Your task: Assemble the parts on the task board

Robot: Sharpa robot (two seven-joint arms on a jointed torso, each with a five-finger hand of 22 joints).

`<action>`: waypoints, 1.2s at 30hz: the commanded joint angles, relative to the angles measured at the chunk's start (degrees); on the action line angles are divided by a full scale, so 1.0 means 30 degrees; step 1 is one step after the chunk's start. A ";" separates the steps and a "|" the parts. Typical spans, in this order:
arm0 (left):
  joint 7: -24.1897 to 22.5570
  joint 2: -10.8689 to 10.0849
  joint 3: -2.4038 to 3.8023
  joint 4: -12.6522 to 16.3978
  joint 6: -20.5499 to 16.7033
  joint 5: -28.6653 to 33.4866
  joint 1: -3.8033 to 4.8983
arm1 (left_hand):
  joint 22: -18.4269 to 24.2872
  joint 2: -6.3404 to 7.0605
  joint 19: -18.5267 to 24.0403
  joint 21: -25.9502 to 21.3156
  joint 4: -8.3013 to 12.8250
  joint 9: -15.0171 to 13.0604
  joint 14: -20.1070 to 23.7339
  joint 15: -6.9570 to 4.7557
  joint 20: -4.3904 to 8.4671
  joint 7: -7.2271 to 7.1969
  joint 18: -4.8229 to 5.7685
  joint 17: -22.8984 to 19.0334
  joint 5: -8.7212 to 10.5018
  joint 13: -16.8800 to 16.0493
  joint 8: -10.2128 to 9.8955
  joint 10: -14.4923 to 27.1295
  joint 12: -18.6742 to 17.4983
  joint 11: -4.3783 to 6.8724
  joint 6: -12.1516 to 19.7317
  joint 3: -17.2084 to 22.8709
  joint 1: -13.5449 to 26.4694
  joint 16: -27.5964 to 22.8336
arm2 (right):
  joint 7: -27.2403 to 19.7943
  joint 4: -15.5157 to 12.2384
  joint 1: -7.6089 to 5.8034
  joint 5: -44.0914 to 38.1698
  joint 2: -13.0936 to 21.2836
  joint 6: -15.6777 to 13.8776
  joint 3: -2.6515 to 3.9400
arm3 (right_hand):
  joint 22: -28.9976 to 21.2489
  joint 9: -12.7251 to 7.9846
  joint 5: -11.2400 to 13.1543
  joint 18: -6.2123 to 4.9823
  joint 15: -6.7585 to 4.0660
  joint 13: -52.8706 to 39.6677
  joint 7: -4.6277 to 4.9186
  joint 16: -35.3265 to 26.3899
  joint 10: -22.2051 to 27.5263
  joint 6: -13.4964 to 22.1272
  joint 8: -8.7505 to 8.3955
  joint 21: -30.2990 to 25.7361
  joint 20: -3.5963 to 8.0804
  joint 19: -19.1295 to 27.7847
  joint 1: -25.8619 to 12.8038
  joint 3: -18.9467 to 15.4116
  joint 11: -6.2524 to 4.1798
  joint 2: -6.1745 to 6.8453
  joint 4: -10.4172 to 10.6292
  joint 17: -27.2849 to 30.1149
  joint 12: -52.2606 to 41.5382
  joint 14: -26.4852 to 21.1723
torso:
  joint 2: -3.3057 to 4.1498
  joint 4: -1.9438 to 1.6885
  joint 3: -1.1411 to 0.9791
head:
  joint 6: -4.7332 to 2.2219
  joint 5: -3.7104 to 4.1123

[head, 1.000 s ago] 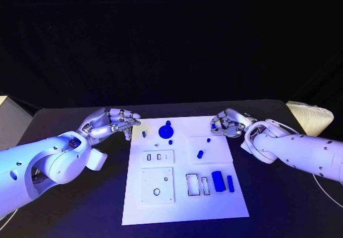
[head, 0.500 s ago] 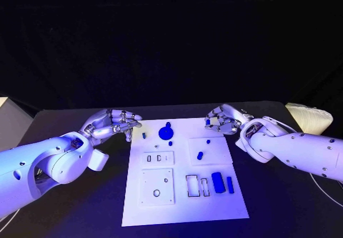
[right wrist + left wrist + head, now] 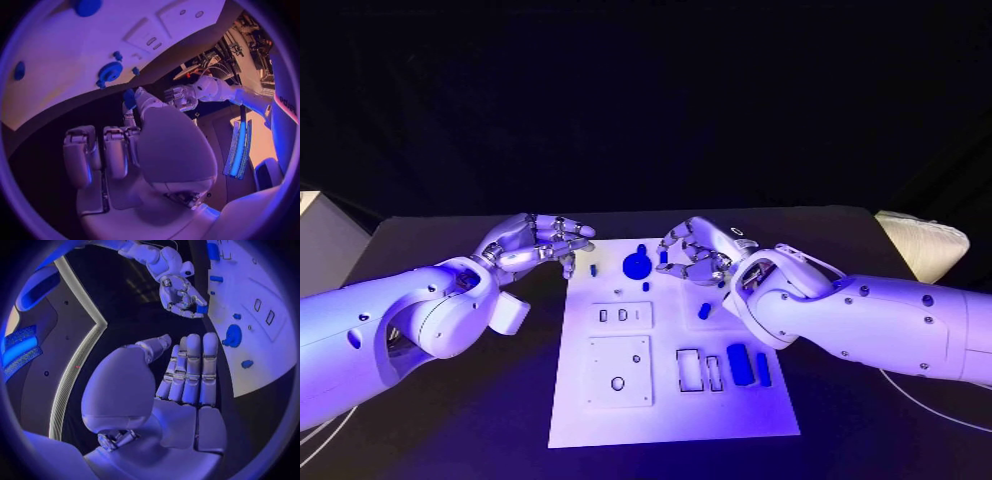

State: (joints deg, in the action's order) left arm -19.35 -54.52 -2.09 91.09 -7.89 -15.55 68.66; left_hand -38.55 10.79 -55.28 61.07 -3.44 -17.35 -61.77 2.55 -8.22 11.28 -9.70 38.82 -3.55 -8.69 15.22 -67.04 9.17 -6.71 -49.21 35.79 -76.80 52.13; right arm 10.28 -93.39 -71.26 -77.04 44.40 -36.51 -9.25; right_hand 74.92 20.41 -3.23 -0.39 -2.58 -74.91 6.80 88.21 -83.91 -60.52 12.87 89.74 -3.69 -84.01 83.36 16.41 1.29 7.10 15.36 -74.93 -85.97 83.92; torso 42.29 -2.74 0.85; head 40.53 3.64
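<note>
Your right hand hangs over the far end of the task board, just right of the round blue part. In both wrist views a small blue part sits pinched at its fingertips, with the remaining fingers curled in below it. Your left hand is off the board's far left corner, above the black table; its fingers lie straight and side by side, the thumb a little apart, and you can see nothing in them (the left wrist view shows the palm bare).

On the board, the round blue part with its small knob stands near the far edge, between your two hands. A short blue peg lies just left of it, close to your left fingertips, and a blue dot sits just on the near side of it. Right of centre, a small oblong blue part lies on a raised white tile, partly crowded by your right forearm. Nearer you, two larger blue blocks stand side by side next to empty rectangular slots. The left column has a tile with two small slots and a larger tile with an oval hole.

A pale ribbed object rests at the table's far right edge, well apart from the board.
</note>
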 commanded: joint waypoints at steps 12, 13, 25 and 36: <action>0.0585 0.0240 0.0003 0.0008 -0.0053 -0.0469 0.0013 | -0.4852 -0.0421 -0.3483 0.3412 0.0660 -0.0259 -0.3691 -0.0395 0.0380 -0.0391 0.0757 0.6166 0.0034 -0.2798 0.0428 0.0221 0.3661 0.0491 -0.0258 -0.0546 0.0480 0.5245 | 0.3902 -0.0294 0.1444 -0.4380 -0.2165 0.0191 -0.0188 | 0.5028 0.0535 -0.0033 0.0130 -0.0123 -0.4176 -0.0518 -0.0020 -0.1265 -0.0487 0.0128 0.0087 0.0152 -0.1996 -0.0179 0.0052 -0.0150 0.0158 0.0044 -0.3699 -0.0221 0.1707 | -0.0114 -0.0022 0.0135 | 0.0457 -0.0410; 0.0685 0.0236 0.0003 0.0015 -0.0022 -0.0562 0.0013 | -0.6224 -0.0344 -0.4454 0.4241 0.0728 -0.0265 -0.4605 -0.0447 0.0420 -0.0432 0.1011 0.7707 0.0045 -0.3252 0.0433 0.0311 0.4277 0.0551 -0.0217 -0.0599 0.0518 0.6456 | 0.4015 -0.0231 0.1595 -0.4609 -0.2330 0.0239 -0.0203 | 0.5028 0.0536 -0.0042 0.0130 -0.0128 -0.4196 -0.0519 -0.0019 -0.1285 -0.0472 0.0136 0.0087 0.0157 -0.1996 -0.0192 0.0057 -0.0152 0.0195 0.0040 -0.3701 -0.0247 0.1708 | -0.0104 -0.0038 0.0129 | 0.0491 -0.0410; 0.1436 0.0262 0.0001 0.0019 0.0249 -0.1571 0.0014 | -1.1529 -0.0227 -0.8052 0.7228 0.0702 -0.0363 -0.7981 -0.0645 0.0652 -0.0570 0.2031 1.4011 0.0043 -0.6657 0.0560 0.1619 0.8983 0.0743 -0.0030 -0.0242 0.0912 1.0656 | 0.4524 0.0077 0.2370 -0.6011 -0.3035 0.0334 -0.0254 | 0.5028 0.0537 -0.0061 0.0130 -0.0133 -0.4214 -0.0516 -0.0023 -0.1303 -0.0453 0.0154 0.0087 0.0166 -0.1996 -0.0229 0.0063 -0.0152 0.0259 0.0043 -0.3694 -0.0270 0.1708 | -0.0093 -0.0042 0.0089 | 0.0746 -0.0541; 0.1762 0.0241 -0.0001 -0.0006 0.0256 -0.2007 0.0013 | -1.2810 -0.0142 -0.8859 0.7842 0.0684 -0.0423 -0.8681 -0.0641 0.0652 -0.0598 0.2291 1.5523 0.0045 -0.7845 0.0645 0.2181 1.0727 0.0751 0.0046 -0.0101 0.1037 1.1625 | 0.4814 0.0439 0.2722 -0.6674 -0.3182 0.0319 -0.0258 | 0.5028 0.0538 -0.0095 0.0130 -0.0136 -0.4237 -0.0515 -0.0006 -0.1325 -0.0430 0.0172 0.0087 0.0173 -0.1996 -0.0266 0.0070 -0.0151 0.0334 0.0045 -0.3732 -0.0299 0.1719 | -0.0081 -0.0024 0.0090 | 0.0989 -0.0568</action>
State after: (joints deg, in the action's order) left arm -14.64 -53.88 -2.11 90.99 -7.91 -20.42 68.67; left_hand -74.96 10.34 -81.60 84.32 -1.50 -18.53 -83.75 0.62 -6.25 9.59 -3.85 74.95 -3.55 -32.14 16.78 -60.90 41.18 -4.59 -49.24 35.12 -74.24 86.65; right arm 23.97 -92.14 -63.21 -94.69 34.94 -36.23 -10.02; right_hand 74.95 20.42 -3.27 -0.39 -2.57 -74.95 6.47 88.21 -83.92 -60.60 13.07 89.74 -3.70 -84.01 82.77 16.37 1.31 7.71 15.34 -74.91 -86.63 83.92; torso 42.05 -2.81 1.10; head 43.32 1.92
